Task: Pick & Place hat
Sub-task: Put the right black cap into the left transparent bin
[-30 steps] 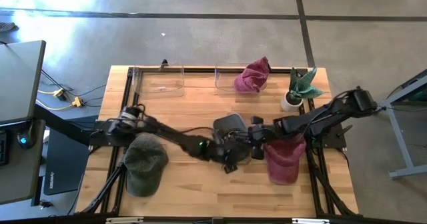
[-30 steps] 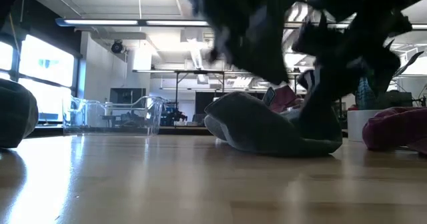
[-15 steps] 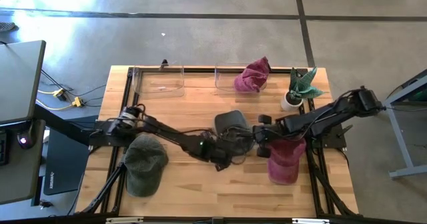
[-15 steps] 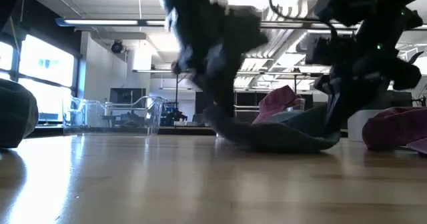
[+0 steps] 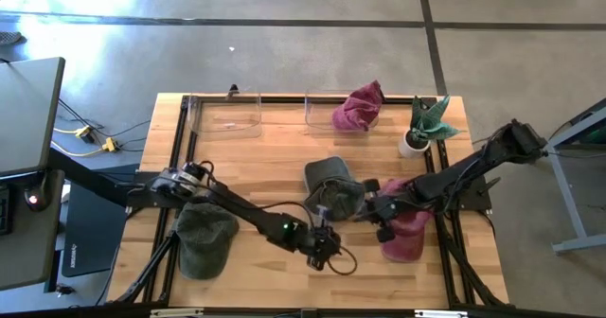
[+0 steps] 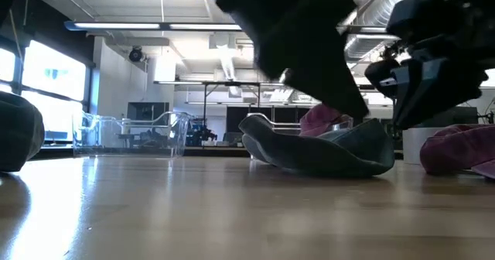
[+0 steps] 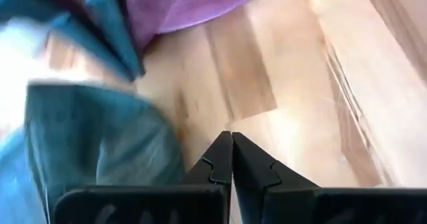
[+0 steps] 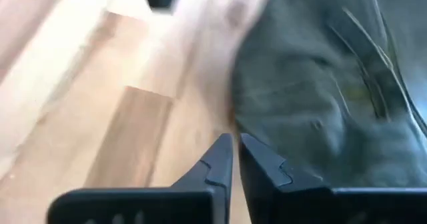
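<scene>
The dark grey hat (image 5: 331, 193) lies upside down in the middle of the table, its crown on the wood (image 6: 325, 153). My left gripper (image 5: 329, 248) is shut, a little nearer the near edge than the hat. It hovers over bare wood (image 7: 231, 139), with the hat (image 7: 93, 144) off to one side. My right gripper (image 5: 363, 206) stands just right of the hat and above its right end (image 6: 418, 82). Its fingers (image 8: 232, 141) show only a narrow gap, with nothing between them, beside the hat's edge (image 8: 313, 97).
A maroon hat (image 5: 402, 231) lies under my right arm and an olive hat (image 5: 204, 238) sits at the table's left. Along the far edge stand two clear bins (image 5: 227, 114), one holding a pink hat (image 5: 358, 108), and a potted plant (image 5: 421, 127).
My left gripper has drawn back from the grey hat toward the near edge and rolled about its own line. My right arm has swung a little toward the near edge. The hat's right part, raised half a second ago, lies down on the table again.
</scene>
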